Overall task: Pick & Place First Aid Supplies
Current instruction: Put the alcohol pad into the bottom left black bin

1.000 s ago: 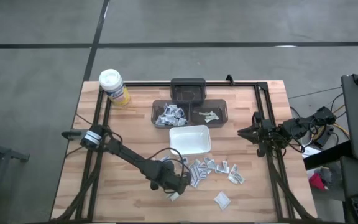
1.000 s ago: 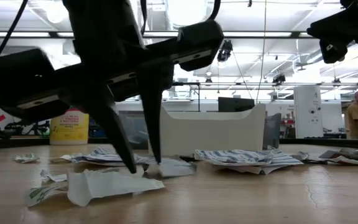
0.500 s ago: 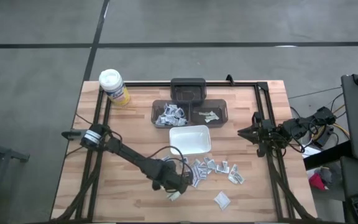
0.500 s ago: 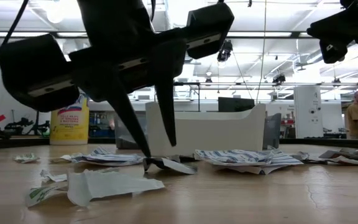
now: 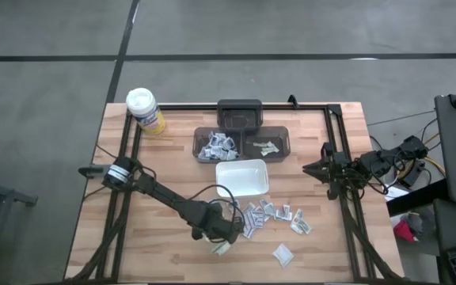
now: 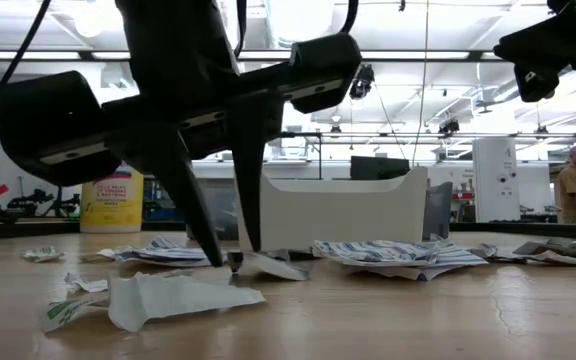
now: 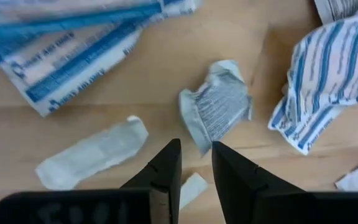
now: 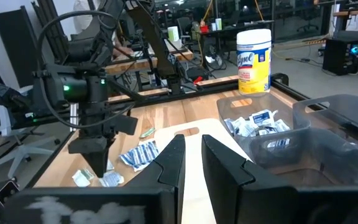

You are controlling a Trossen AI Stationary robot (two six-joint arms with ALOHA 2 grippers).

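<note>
Left wrist view is showing the left tool (image 7: 196,163) with its fingers part open, at the lower corner of a small crumpled grey packet (image 7: 217,107) lying on the worktop (image 7: 166,81). High view is placing this tool (image 5: 222,234) in the lower middle of the frame, at the left end of the scattered first aid packets (image 5: 269,212). More packets are sitting in the dark bin (image 5: 217,145) above the white tray (image 5: 241,176). Right tool (image 5: 308,168) is waiting at the right edge, fingers narrowly apart, holding nothing.
</note>
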